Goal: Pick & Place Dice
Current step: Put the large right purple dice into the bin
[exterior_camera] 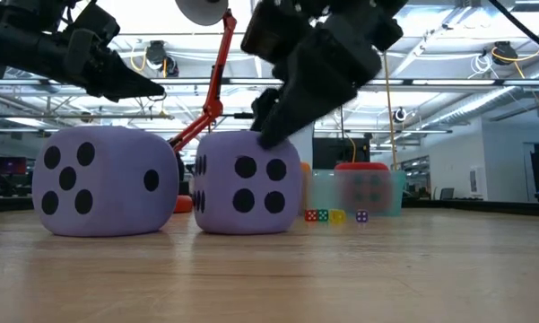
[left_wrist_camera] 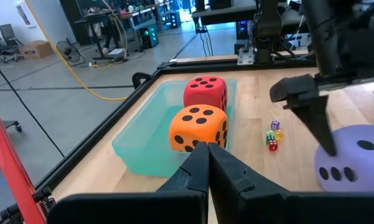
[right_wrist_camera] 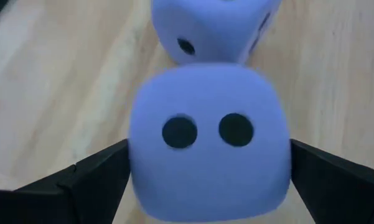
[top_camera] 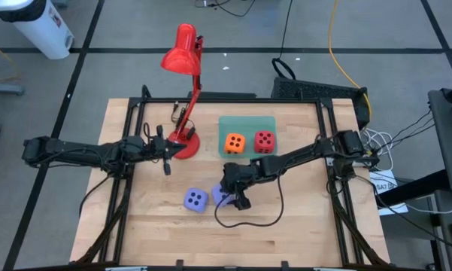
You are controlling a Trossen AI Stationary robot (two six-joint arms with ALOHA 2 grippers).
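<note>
Two lavender-blue dice lie on the wooden table: one (top_camera: 196,199) stands free, the other (right_wrist_camera: 208,140) sits between the fingers of my open right gripper (top_camera: 237,197), which slants down over it from the table's right. In the low view this die (exterior_camera: 247,184) rests flat on the table under the gripper (exterior_camera: 273,121). An orange die (top_camera: 235,143) and a red die (top_camera: 264,141) sit in a green tray (top_camera: 247,122). My left gripper (top_camera: 165,154) waits shut beside the lamp's base, holding nothing. My right gripper's two fingers (right_wrist_camera: 99,177) stand at opposite sides of the lavender die (right_wrist_camera: 137,143), slanting down from the table's right. The die rests on the table. Whether the fingers touch its sides, I cannot tell.
A red desk lamp (top_camera: 184,90) stands at the far left of the table, its base (top_camera: 185,145) next to my left gripper. Several tiny coloured dice (left_wrist_camera: 272,135) lie between the tray and the lavender dice. A black cable (top_camera: 248,218) loops above the table near the right gripper.
</note>
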